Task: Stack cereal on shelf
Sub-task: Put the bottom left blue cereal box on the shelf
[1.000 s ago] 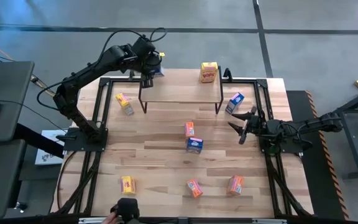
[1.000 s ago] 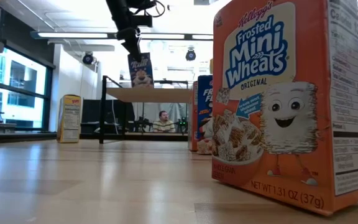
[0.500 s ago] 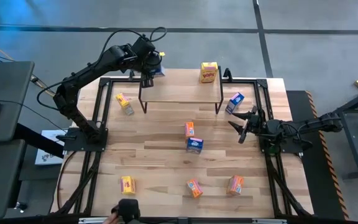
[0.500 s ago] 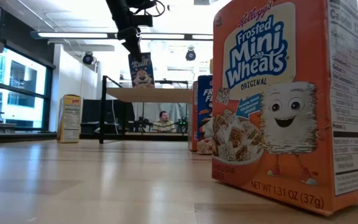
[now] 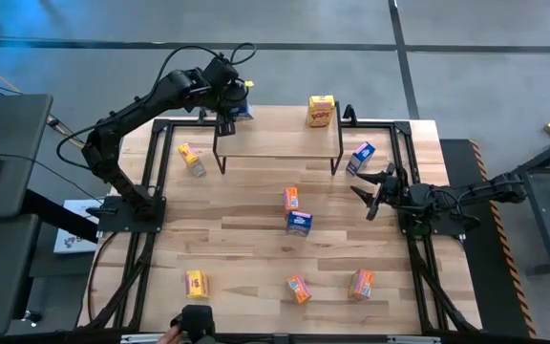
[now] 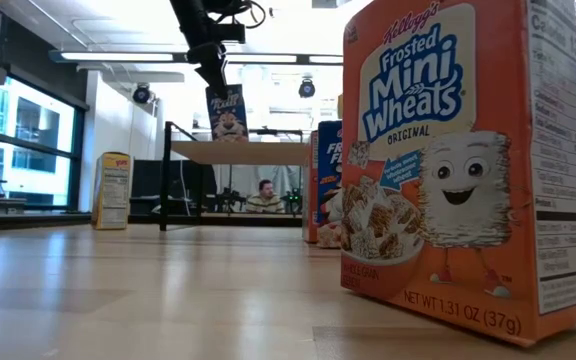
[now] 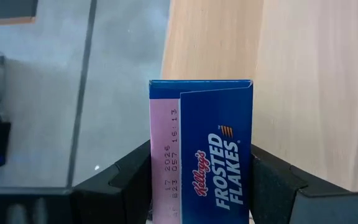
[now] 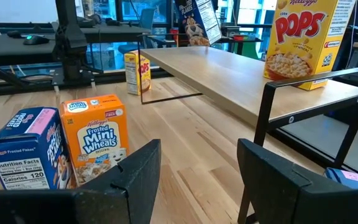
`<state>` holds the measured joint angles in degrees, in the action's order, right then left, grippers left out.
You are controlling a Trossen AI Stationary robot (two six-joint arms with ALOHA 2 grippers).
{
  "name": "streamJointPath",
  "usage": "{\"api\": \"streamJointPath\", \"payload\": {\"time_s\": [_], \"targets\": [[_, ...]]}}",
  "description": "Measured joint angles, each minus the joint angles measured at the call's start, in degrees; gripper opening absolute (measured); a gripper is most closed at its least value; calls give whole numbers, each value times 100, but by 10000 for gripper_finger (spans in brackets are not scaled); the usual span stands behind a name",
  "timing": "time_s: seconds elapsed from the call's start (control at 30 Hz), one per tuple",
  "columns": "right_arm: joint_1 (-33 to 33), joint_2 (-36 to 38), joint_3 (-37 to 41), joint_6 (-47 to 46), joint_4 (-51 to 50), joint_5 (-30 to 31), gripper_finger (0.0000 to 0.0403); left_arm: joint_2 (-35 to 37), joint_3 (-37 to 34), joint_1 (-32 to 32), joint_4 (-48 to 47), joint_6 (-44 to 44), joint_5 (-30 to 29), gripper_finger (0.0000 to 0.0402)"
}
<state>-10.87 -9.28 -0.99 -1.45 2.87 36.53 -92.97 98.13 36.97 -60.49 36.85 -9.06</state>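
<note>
My left gripper (image 5: pixel 230 112) is shut on a blue Frosted Flakes cereal box (image 7: pixel 201 149) at the far left corner of the shelf (image 5: pixel 277 141). In the low view the box (image 6: pixel 228 112) stands upright with its bottom at the level of the plank (image 6: pixel 258 152). I cannot tell whether it rests on the plank. A yellow Pops box (image 8: pixel 303 37) stands at the shelf's far right edge. My right gripper (image 5: pixel 374 194) waits open at the table's right side with nothing between its fingers. My left gripper pinches the blue box by two opposite sides just below its top (image 7: pixel 166 180), one finger (image 7: pixel 126 174) on each side. The fingers slant down from above. The box stays upright below them, its top flap facing the wrist camera.
Several cereal boxes are scattered on the table: yellow (image 5: pixel 192 160), orange (image 5: pixel 292 198), blue (image 5: pixel 299 223), blue (image 5: pixel 361 158), yellow (image 5: pixel 197 283), orange (image 5: pixel 299 289), orange (image 5: pixel 363 284). The orange Mini Wheats box (image 6: pixel 458 160) fills the right part of the low view. A person (image 6: pixel 263 195) sits beyond the table.
</note>
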Motion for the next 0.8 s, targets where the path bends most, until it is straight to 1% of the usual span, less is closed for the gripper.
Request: {"api": "streamJointPath", "payload": {"time_s": [0.27,0.8], "targets": [[0,0,0,0,0,2,204,-7,0,35,9,90,247,202],[1,-2,0,-1,-2,4,204,-9,0,90,-133,390,247,202]]}}
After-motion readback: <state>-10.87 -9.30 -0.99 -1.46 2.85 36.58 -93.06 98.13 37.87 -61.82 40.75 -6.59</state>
